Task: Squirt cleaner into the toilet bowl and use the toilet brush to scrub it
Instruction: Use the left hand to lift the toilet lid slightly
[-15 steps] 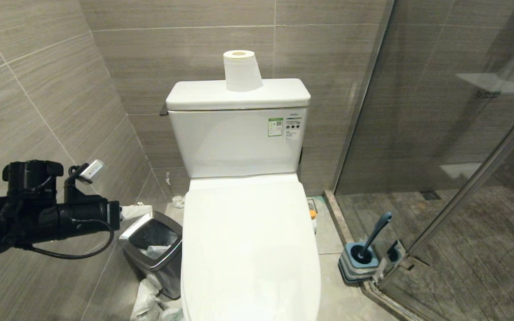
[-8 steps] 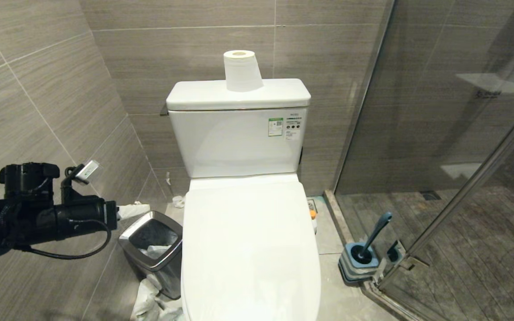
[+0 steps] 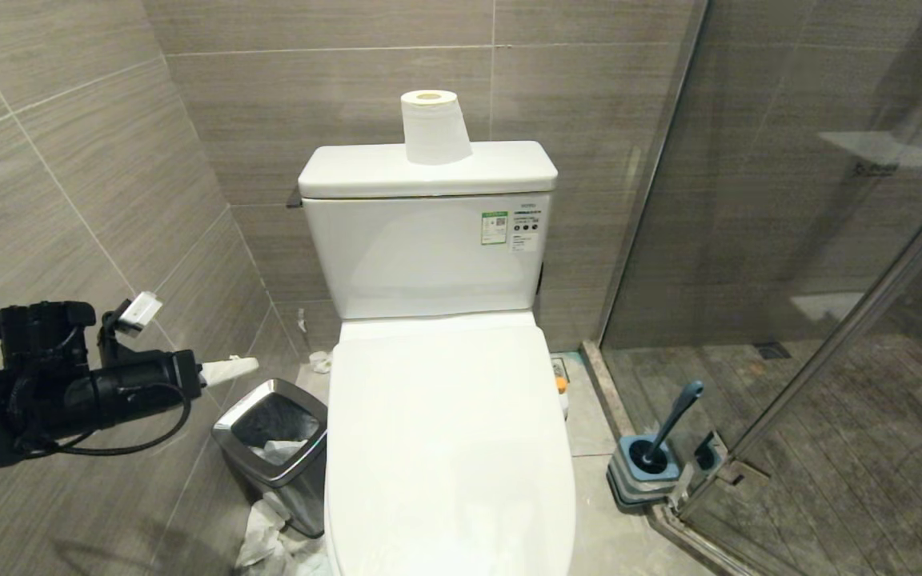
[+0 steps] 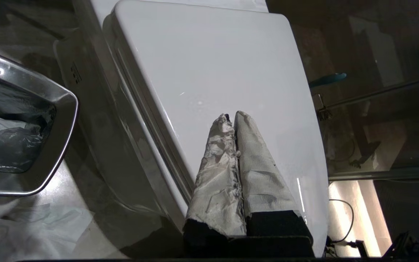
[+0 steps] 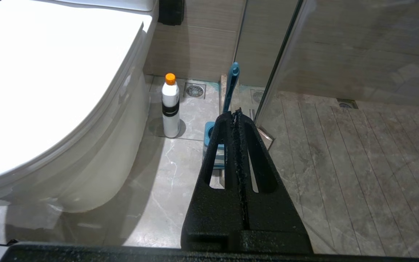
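Head view, glossy white toilet bowl (image 3: 449,448), lid down; left pincer (image 3: 229,370) closed, empty

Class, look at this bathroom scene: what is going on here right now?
A two-armed robot faces a glossy white toilet whose lid is down. Its left gripper, shut with paper-wrapped fingers, hovers beside the lid above a steel-rimmed black bin. The right gripper is shut and empty. The slate-blue toilet brush sits in its holder, and a white orange-capped bottle stands untouched on the floor.
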Robot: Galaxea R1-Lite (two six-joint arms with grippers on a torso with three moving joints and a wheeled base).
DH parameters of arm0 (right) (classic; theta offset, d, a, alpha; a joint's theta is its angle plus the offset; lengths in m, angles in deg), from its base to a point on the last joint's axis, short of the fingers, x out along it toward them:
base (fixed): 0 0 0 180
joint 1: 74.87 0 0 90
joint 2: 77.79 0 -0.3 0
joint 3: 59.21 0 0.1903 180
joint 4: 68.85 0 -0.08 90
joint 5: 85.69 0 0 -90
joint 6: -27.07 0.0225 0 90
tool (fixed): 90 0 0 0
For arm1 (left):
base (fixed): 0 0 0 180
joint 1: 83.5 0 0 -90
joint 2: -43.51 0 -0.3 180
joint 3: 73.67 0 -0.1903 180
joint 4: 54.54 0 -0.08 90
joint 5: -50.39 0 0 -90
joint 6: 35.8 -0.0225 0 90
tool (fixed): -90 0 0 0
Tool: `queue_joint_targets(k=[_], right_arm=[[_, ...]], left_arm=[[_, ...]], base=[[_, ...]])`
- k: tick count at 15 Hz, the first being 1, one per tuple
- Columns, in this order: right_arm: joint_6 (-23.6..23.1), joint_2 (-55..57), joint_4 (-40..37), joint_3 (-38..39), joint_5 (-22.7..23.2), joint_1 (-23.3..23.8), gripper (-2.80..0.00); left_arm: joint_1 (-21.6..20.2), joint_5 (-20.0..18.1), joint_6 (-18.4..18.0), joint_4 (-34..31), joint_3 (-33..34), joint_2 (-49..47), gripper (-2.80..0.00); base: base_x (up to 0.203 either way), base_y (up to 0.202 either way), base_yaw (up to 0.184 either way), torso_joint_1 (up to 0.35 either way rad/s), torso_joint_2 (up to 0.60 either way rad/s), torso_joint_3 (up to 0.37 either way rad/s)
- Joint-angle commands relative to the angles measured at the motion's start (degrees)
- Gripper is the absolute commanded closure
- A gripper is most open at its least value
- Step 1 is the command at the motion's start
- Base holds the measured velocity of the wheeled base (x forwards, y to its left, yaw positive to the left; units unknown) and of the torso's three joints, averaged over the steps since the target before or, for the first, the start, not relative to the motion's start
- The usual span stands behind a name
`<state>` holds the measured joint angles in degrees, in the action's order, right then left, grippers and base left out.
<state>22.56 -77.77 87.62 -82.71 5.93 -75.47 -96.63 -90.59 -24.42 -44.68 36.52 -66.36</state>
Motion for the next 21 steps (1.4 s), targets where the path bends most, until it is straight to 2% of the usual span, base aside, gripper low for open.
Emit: queue_joint_targets(k=[1,6,17,18,21], right_arm=[[-0.1,0.1,0.0,0.0,0.0,0.0,0.00],[-0.1,0.1,0.0,0.0,0.0,0.0,0.00],[-0.1,0.1,0.0,0.0,0.0,0.0,0.00],[-0.1,0.1,0.0,0.0,0.0,0.0,0.00],[-0.1,0.1,0.0,0.0,0.0,0.0,0.00]], left_arm=[[-0.1,-0.3,0.2,0.4,0.3,-1.0,0.00],[-0.9,-0.3,0.9,0.3,0.0,-3.6,0.00],[-1.5,-0.3,1.0,0.4,1.8,-3.7,0.00],[-1.7,-0.9,1.0,0.7,2.8,-3.6,0.00],[-3.5,-9.7,-0.5,3.5,8.7,-3.5,0.00]], base=[[0.000,0.000,0.000,0.000,0.00,0.000],[0.000,0.000,0.000,0.000,0.00,-0.028],[0.000,0.000,0.000,0.003,0.00,-0.168],[0.000,0.000,0.000,0.006,0.00,-0.031],[0.000,0.000,0.000,0.000,0.00,0.000]])
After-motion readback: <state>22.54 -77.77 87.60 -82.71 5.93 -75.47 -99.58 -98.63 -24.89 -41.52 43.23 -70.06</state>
